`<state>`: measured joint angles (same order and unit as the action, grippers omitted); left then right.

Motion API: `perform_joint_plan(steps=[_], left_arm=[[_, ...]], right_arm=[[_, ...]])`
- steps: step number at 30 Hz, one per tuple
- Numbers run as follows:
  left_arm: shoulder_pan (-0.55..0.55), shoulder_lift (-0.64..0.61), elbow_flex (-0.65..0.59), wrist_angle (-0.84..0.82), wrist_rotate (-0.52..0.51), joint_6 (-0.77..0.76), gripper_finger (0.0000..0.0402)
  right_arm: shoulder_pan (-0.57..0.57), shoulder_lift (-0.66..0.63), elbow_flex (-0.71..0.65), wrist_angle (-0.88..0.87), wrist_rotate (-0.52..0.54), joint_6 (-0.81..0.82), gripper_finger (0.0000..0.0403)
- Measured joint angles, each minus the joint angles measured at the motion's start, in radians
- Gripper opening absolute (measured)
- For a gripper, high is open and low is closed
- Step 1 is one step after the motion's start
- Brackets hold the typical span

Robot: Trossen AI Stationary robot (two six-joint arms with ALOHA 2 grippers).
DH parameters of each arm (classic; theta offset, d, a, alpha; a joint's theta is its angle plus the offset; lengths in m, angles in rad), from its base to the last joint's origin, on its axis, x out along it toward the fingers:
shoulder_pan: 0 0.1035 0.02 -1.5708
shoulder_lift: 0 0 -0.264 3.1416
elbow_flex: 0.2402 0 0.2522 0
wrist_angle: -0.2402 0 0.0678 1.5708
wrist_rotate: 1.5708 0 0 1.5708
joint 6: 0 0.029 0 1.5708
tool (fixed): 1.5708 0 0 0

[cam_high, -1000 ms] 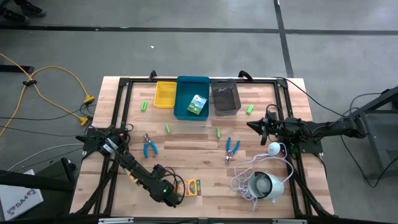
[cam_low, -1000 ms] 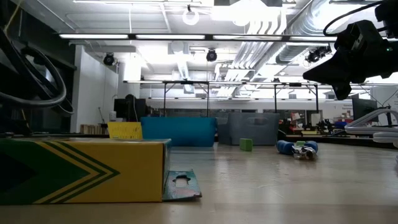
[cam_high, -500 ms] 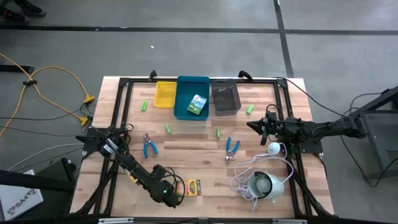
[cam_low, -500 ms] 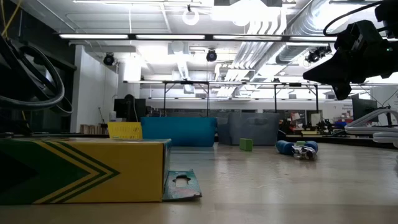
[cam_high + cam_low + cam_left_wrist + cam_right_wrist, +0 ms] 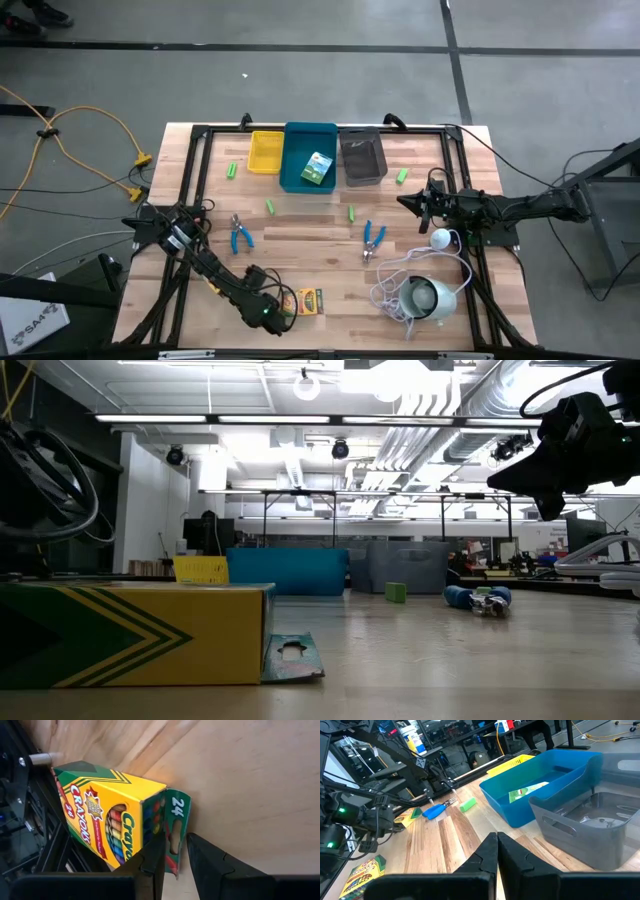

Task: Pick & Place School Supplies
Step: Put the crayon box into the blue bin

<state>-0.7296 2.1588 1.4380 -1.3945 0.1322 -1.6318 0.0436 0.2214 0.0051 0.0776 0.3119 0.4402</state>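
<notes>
One yellow-green crayon box (image 5: 309, 300) (image 5: 105, 815) lies flat near the table's near edge, its green end flap (image 5: 176, 827) (image 5: 292, 657) open. My left gripper (image 5: 283, 308) (image 5: 176, 845) is beside it, open by a narrow gap. The flap shows between the fingers, and no finger shows at the flap in the low view. A small white-and-green package (image 5: 318, 168) lies in the blue bin. Two blue-handled tools (image 5: 240, 235) (image 5: 373, 237) and several green pieces (image 5: 270, 206) (image 5: 352, 213) rest on the wood. My right gripper (image 5: 415, 200) (image 5: 497, 840) waits shut at the table's right side.
The yellow bin (image 5: 265, 152), blue bin (image 5: 300, 180) and grey bin (image 5: 362, 157) stand side by side at the far edge. A round white device with a coiled cord (image 5: 425, 298) sits near the right near corner. Black frame rails (image 5: 190, 190) run along the table's edges.
</notes>
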Motion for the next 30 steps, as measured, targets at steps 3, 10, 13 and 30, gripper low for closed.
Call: perform_joint_plan(steps=[3, 10, 13, 30], left_arm=[[-0.002, 0.001, -0.001, -0.013, -0.005, -0.007, 0.0083], [-0.003, 0.003, -0.005, -0.042, -0.007, -0.019, 0.0083], [-0.003, 0.003, -0.004, -0.041, -0.007, -0.022, 0.0076], [-0.018, 0.036, -0.002, -0.028, 0.012, 0.03, 0.0025]], right_arm=[[0.0, 0.0, 0.0, 0.0, 0.0, 0.0, 0.0003], [0.0, 0.0, 0.0, 0.0, 0.0, 0.0, 0.0003], [0.0, 0.0, 0.0, 0.0, 0.0, 0.0, 0.0003], [0.0, 0.0, 0.0, 0.0, 0.0, 0.0, 0.0003]])
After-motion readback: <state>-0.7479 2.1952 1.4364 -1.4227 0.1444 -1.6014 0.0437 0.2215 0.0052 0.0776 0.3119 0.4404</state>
